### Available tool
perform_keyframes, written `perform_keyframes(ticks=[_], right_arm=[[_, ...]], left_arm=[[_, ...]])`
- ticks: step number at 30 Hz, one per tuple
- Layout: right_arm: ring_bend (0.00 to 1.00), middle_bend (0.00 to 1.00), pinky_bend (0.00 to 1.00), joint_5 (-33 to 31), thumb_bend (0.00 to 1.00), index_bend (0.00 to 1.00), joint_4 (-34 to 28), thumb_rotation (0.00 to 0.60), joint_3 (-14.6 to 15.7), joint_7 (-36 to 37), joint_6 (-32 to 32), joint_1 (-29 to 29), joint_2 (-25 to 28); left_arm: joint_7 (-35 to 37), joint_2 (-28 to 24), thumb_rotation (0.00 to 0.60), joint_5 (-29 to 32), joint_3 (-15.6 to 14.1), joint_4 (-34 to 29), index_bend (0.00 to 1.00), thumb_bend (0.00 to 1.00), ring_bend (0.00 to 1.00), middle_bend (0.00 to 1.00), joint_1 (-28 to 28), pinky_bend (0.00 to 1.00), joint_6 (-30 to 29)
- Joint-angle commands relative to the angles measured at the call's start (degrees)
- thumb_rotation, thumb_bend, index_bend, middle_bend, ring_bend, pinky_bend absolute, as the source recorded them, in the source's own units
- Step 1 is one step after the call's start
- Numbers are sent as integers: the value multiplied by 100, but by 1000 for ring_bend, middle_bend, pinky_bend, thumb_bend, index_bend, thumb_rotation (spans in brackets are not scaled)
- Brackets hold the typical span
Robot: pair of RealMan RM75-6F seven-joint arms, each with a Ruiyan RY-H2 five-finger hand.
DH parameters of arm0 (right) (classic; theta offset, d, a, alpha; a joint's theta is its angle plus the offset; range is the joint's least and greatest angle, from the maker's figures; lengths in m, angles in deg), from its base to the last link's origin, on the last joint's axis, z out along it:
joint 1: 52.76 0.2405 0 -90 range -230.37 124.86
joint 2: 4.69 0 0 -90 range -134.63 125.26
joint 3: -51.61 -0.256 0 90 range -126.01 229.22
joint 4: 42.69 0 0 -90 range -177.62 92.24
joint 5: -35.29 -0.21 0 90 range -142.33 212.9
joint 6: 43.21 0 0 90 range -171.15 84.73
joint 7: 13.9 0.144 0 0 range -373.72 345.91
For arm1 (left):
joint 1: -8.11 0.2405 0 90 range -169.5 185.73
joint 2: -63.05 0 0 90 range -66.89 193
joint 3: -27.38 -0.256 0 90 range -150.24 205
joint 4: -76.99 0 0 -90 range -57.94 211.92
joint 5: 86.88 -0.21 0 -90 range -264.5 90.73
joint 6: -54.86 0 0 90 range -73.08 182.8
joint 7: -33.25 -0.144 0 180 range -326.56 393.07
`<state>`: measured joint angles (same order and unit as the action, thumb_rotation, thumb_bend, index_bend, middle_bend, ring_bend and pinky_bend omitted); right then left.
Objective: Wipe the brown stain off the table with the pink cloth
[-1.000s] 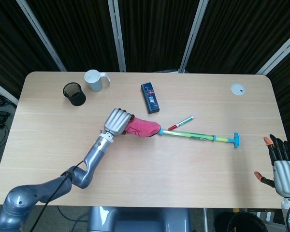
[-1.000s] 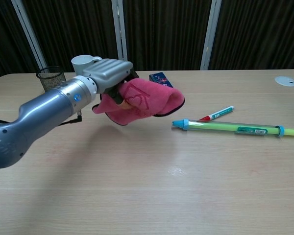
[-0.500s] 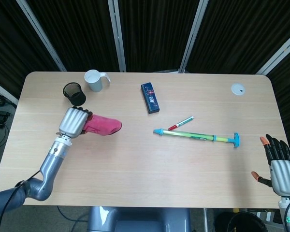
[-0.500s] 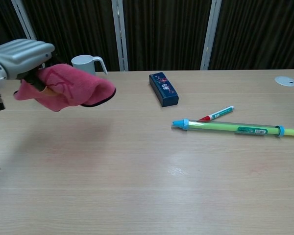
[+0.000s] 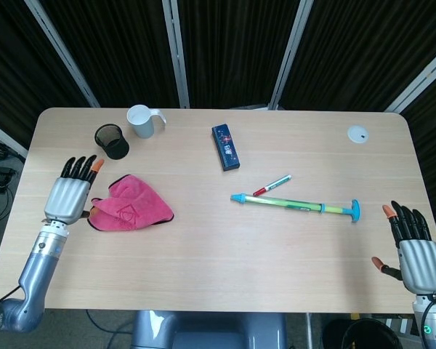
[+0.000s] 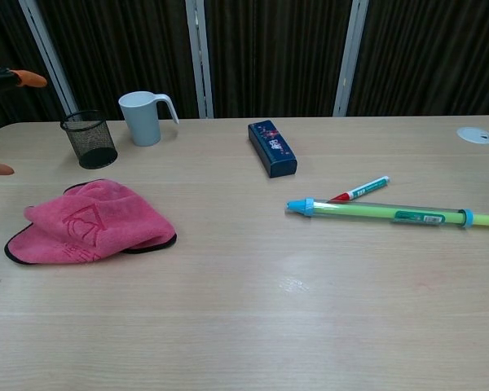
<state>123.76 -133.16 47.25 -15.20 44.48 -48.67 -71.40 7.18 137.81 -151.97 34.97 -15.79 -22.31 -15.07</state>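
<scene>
The pink cloth point(image 5: 129, 211) lies crumpled at the table's point(image 5: 218, 262) left side, just right of the left hand point(image 5: 70, 193), whose spread fingers hold nothing. The right hand point(image 5: 413, 251), also spread and empty, hangs far across the table; no brown stain is discernible.

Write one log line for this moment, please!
left hand: open beside cloth | cloth: crumpled on table | right hand: open, idle

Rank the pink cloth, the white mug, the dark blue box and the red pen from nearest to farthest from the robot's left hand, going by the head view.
From the left hand:
1. Pink cloth, right beside it.
2. White mug, far edge.
3. Dark blue box, mid-table.
4. Red pen, right of centre.
</scene>
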Motion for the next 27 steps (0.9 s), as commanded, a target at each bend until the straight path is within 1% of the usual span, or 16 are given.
perform_keyframes(ticks=[1, 4, 6, 8, 12, 14, 15, 18, 20, 22, 27], right_arm=[[0, 0, 0, 16, 0, 2, 13, 600, 4, 4, -5, 10, -3], [0, 0, 0, 41, 0, 2, 28, 600, 10, 10, 3, 17, -11], [0, 0, 0, 90, 0, 2, 35, 600, 16, 10, 33, 21, -16], [0, 0, 0, 124, 0, 1, 42, 600, 21, -18, 59, 21, -26], [0, 0, 0, 194, 0, 0, 32, 600, 43, -97, 85, 29, -53], [0, 0, 0, 219, 0, 0, 36, 600, 42, -103, 104, 34, -71], [0, 0, 0, 232, 0, 0, 37, 600, 40, -97, 114, 38, -78], [0, 0, 0, 250, 0, 0, 52, 600, 38, -80, 128, 43, -97], [0, 0, 0, 250, 0, 0, 68, 600, 42, -73, 117, 51, -112], [0, 0, 0, 268, 0, 0, 86, 600, 56, -69, 113, 55, -115], [0, 0, 0, 247, 0, 0, 106, 600, 58, -41, 113, 49, -109]], left_arm=[[374, -375, 600, -259, -173, -500, 37, 0, 0, 0, 538, 0, -619], [646, -524, 600, -697, -482, -642, 22, 0, 0, 0, 1081, 0, -1291], [758, -581, 600, -1053, -722, -564, 6, 0, 0, 0, 1332, 0, -1553], [873, -586, 600, -1329, -836, -477, 0, 0, 0, 0, 1512, 0, -1805], [1360, -561, 600, -1891, -1069, -236, 0, 0, 0, 0, 1929, 0, -2335], [1513, -534, 600, -2022, -1197, -27, 0, 0, 0, 0, 2078, 0, -2403], [1555, -545, 600, -2012, -1260, 50, 0, 0, 0, 0, 2129, 0, -2344], [1631, -605, 600, -1893, -1312, 49, 0, 0, 0, 0, 2179, 0, -2139], [1644, -678, 600, -1776, -1267, -35, 0, 0, 0, 0, 2194, 0, -2018], [1697, -713, 600, -1897, -1212, -51, 0, 0, 0, 0, 2240, 0, -2142], [1850, -730, 600, -2147, -1219, 48, 0, 0, 0, 0, 2331, 0, -2218]])
